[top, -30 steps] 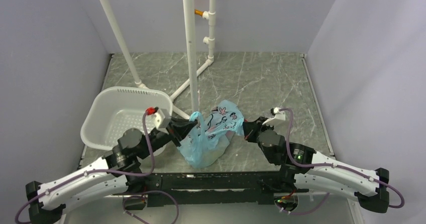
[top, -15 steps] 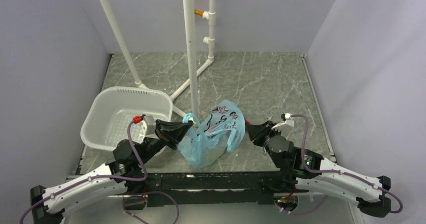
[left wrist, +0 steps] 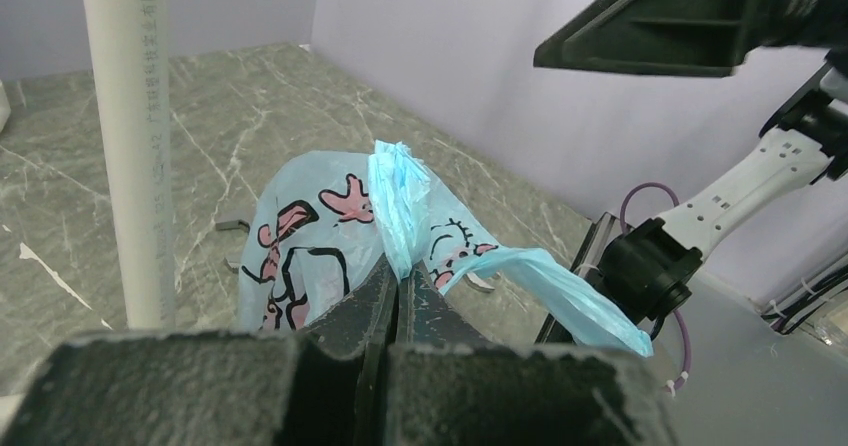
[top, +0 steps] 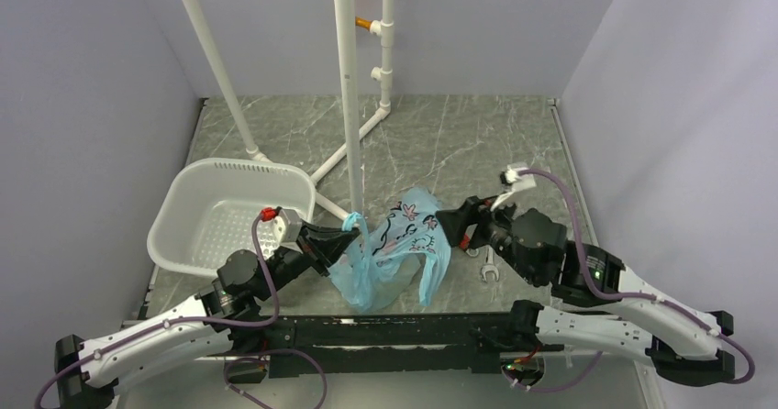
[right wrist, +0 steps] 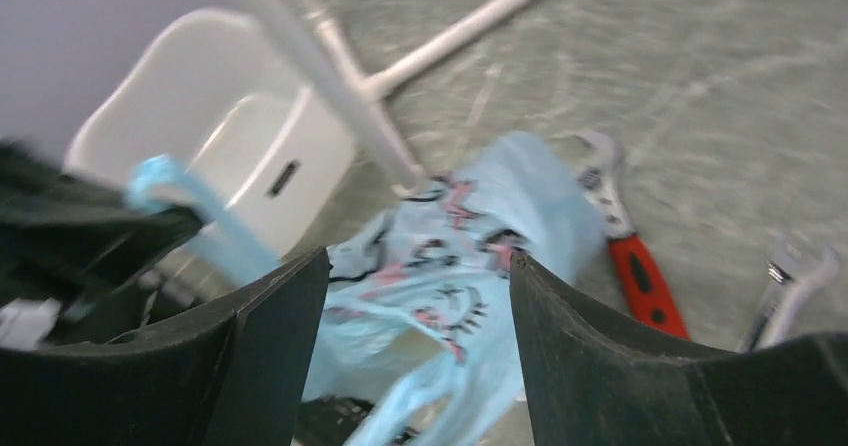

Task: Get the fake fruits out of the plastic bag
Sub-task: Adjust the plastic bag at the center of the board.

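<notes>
- Between the tips of the left pincer point(left wrist: 398, 288) sits one twisted loop handle point(left wrist: 400, 201) of the plastic bag point(top: 404, 235). The pincer is clamped on it, and the bag's body sags ahead of and below the pincer, apparently resting on the desk point(top: 459, 143).
- Directly beneath the right pincer point(right wrist: 418, 266) lies the bag's printed side. This pincer's fingers stand well apart and hold nothing.
- On the near side of the right pincer, the second loop handle point(top: 431, 279) droops loose.
- No view shows the fake fruits; I judge they are inside, under the film.
- The film looks thin, soft and slippery, so it will likely collapse and follow any pull. A bunched handle gives the surest hold, and the free handle is the place to take so the mouth spreads.
- The fruits are probably light, hard and smooth and may roll, so grip each across its middle.
- Just beyond the right pincer, a red-handled wrench point(right wrist: 640, 276) lies beside the bag and is easy to snag.
</notes>
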`<state>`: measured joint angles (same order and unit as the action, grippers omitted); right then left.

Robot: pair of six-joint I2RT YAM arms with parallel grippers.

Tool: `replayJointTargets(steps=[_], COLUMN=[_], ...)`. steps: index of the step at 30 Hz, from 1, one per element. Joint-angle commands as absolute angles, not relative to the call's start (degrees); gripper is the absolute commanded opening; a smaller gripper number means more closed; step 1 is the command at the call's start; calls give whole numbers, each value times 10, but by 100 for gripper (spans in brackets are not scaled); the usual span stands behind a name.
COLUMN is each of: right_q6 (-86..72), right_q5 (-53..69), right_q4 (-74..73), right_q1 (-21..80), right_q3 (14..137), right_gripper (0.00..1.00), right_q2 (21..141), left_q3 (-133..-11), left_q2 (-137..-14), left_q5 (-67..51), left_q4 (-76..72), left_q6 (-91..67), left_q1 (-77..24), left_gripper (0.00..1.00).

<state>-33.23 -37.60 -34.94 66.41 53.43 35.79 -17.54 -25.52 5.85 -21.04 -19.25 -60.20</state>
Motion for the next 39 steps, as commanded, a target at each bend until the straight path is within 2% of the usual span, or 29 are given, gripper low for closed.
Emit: replayJointTargets(steps=[1, 3, 5, 12, 16, 20, 23, 27, 32, 39], right_q6=[-213, -196, -194, -138, -90, -52, -43, -55, -102, -195], right_q5=[-119, -41, -48, -282, -464, -538, -523, -438, -411, -447], right_q4=[-302, -292, -302, -321, -277, -231, -205, -185, -216, -283], right_q1=[664, 665, 667, 677, 733, 781, 797, 797, 797, 797], right_q3=[597, 604, 600, 544, 508, 488, 469, 442, 413, 426], right_gripper=[69, 70, 71, 72, 73, 76, 78, 79, 83, 83], right_q2=[452, 508, 553, 607, 641, 663, 650, 584, 516, 558], left_q3=[-211, -216, -224, -253, -263, -271, -276, -276, -281, -290], left_q2=[-256, -256, -257, -266, -275, -279, -277, -272, -274, -284], left_q5=[45, 43, 37, 1, -14, -18, -17, -15, -17, -17], left_q4=[-198, -192, -183, -143, -133, -121, -108, -104, -105, -108], left_q6=[-196, -193, -189, -174, -168, -163, -157, -154, -155, -159], left_q1=[-602, -602, -602, -602, -602, -602, -602, -602, -602, -602], left_gripper=[0, 0, 0, 0, 0, 0, 0, 0, 0, 0])
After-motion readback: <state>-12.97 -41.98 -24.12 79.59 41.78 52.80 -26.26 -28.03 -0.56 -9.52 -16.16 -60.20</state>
